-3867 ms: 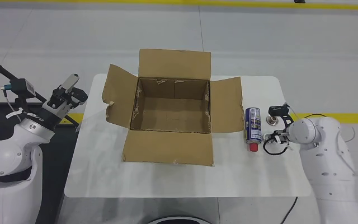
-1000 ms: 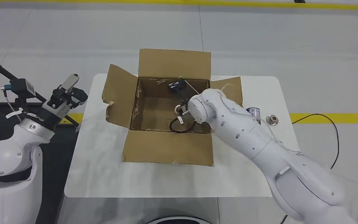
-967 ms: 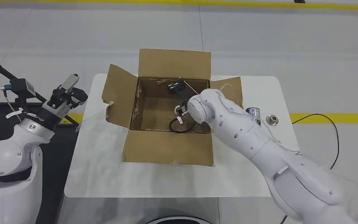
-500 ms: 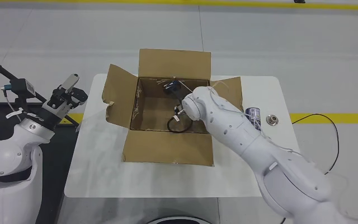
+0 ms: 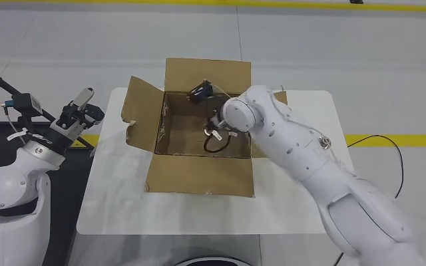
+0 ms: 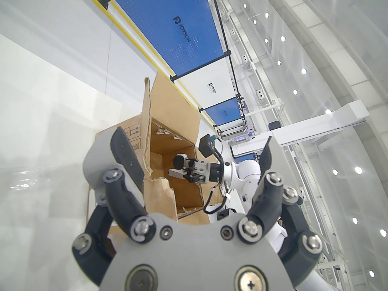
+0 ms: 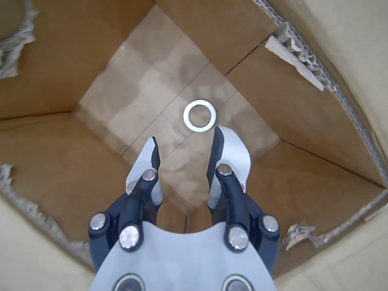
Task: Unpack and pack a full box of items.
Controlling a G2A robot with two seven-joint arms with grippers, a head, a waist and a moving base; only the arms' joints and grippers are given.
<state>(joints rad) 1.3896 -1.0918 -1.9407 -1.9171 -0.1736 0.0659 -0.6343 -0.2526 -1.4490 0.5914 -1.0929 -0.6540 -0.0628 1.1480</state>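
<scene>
Right tool (image 7: 185, 134) has swung from the worktop (image 5: 133, 199) edge into the box (image 7: 45, 152) — jaws spread, empty, ring (image 7: 185, 115) flat on the box floor just past its tips. Left tool (image 6: 194, 143), spread too, sits off to the side. Danger: that thin ring may slip the pinch, fingers scraping cardboard.

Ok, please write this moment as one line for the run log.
right gripper: open, in the open box, over a metal ring on its floor | left gripper: open, empty, beside the table edge
</scene>
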